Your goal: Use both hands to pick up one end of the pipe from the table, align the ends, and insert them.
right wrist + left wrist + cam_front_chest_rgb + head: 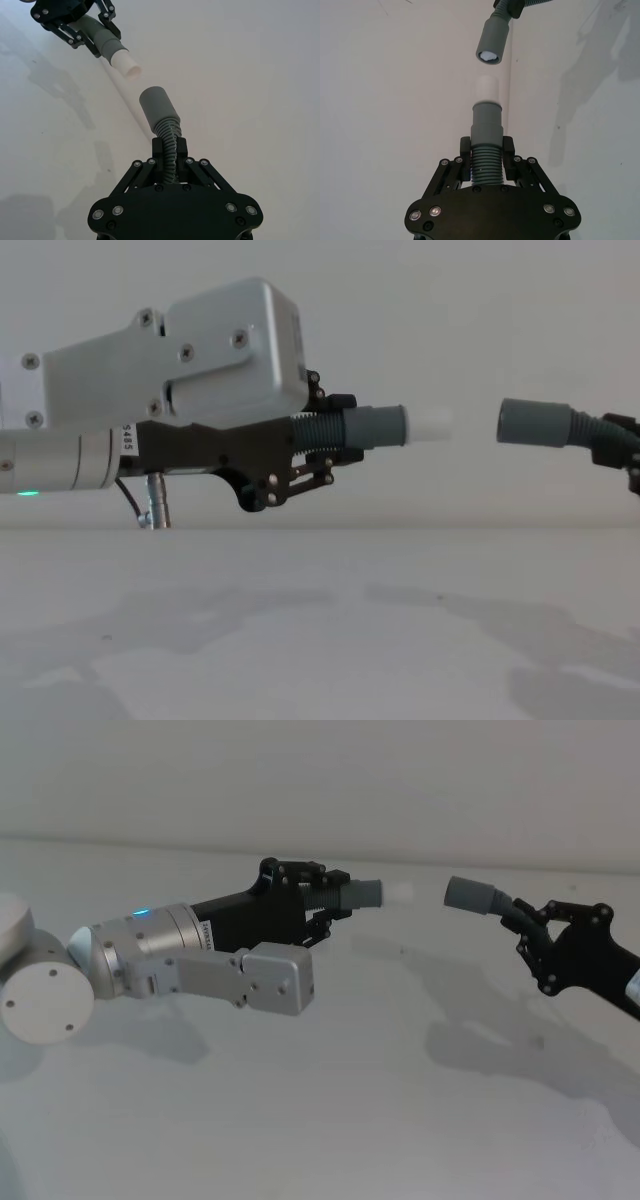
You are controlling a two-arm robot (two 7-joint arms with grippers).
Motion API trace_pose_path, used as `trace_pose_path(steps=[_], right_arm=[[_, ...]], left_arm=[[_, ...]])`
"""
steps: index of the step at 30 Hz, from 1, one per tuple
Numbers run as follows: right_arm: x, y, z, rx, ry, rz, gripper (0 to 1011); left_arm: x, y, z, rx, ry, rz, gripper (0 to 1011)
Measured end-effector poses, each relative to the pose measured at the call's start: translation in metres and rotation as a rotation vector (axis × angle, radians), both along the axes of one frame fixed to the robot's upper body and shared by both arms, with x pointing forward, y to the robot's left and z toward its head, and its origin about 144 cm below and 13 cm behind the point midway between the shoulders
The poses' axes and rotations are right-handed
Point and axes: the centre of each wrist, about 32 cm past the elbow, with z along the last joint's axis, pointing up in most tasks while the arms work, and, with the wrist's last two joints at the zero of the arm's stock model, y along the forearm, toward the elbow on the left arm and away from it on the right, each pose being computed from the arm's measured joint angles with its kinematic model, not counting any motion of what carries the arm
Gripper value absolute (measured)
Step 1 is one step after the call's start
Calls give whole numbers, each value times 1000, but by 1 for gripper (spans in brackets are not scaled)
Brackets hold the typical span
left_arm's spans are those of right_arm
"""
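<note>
Now white tip (428, 426) & socket (533, 423) apart, aloft over table (320, 640).

Ribbed dark-grey hose pieces (335, 896) with smooth grey cuffs, one white-tipped (401, 892), are held by black hands above a white counter (330, 1120).

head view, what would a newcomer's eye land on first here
Two black plastic grippers face each other in mid-air above the plain white table. The left gripper holds the ribbed dark-grey hose piece with the white tip; the right gripper holds the ribbed hose just behind the plain grey socket cuff, a small gap between.
</note>
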Motion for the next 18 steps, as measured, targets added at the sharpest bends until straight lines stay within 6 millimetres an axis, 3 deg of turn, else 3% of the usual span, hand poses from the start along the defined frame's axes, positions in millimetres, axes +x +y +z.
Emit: trace_pose_path(steps=[18], right_arm=[[10, 13, 6, -18, -8, 36, 147]], left_arm=[[0, 0, 0, 3, -3, -1, 354]])
